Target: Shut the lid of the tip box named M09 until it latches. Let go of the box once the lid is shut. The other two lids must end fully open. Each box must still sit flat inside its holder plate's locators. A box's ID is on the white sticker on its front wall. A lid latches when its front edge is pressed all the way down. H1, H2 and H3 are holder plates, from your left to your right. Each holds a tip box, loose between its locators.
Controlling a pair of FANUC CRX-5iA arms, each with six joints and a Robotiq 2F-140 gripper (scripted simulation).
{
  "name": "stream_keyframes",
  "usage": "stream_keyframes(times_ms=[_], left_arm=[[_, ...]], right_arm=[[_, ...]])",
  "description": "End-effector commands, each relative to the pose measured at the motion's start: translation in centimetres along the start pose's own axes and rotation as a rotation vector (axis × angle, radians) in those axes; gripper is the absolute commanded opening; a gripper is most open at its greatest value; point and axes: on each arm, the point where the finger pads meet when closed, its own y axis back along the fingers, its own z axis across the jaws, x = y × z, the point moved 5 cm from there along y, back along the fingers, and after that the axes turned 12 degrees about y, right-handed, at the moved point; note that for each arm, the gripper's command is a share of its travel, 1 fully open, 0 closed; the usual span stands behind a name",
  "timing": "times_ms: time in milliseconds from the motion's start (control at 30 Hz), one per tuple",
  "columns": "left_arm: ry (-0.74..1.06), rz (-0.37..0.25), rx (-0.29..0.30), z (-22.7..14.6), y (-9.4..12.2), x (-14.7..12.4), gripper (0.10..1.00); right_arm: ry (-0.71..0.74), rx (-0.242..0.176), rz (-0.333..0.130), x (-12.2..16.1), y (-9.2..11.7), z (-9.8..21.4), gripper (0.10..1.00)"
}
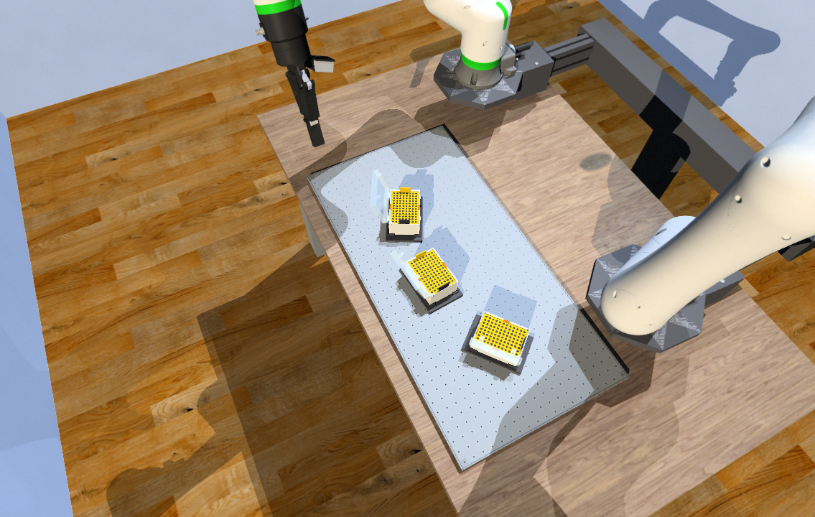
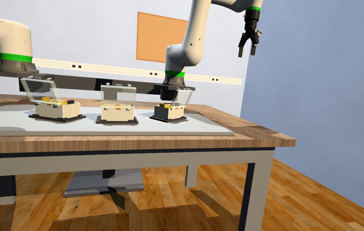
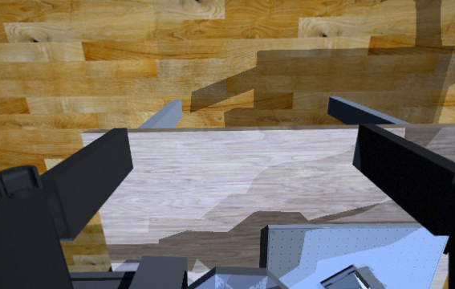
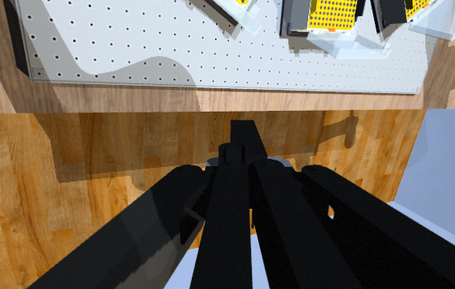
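Note:
Three cream tip boxes with yellow racks stand on dark holder plates: H1's box (image 1: pixel 501 334) (image 2: pixel 176 113), H2's box (image 1: pixel 432 273) (image 2: pixel 117 115) and H3's box (image 1: pixel 404 207) (image 2: pixel 71 110). Their clear lids stand raised: H1's lid (image 2: pixel 182 98), H2's lid (image 2: pixel 118 96) and H3's lid (image 2: pixel 38 89). No white ID sticker is readable, so I cannot tell which box is M09. My right gripper (image 1: pixel 316 138) (image 4: pixel 241 138) is shut and empty, high beyond H3's box. My left gripper (image 2: pixel 246 52) (image 3: pixel 242 146) is open and empty, high up away from the boxes.
A perforated light board (image 1: pixel 455 411) (image 4: pixel 131 48) carries the holder plates on a wooden table (image 1: pixel 750 366) (image 3: pixel 211 172). Both arm bases stand along the side of the table opposite the lids. My left arm (image 1: pixel 737 192) reaches high over its base.

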Motion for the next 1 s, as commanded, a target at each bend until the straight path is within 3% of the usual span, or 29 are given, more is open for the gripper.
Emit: stream_keyframes(times_ms=[0, 967], left_arm=[[0.0, 0.002, -0.001, 0.0, 0.1, 0.0, 1.0], [0.0, 0.002, -0.001, 0.0, 0.1, 0.0, 1.0]], right_arm=[[0.105, 0.012, 0.001, 0.4, 0.6, -0.4, 0.099], [0.962, 0.097, 0.092, 3.6, 4.4, -3.5, 0.099]])
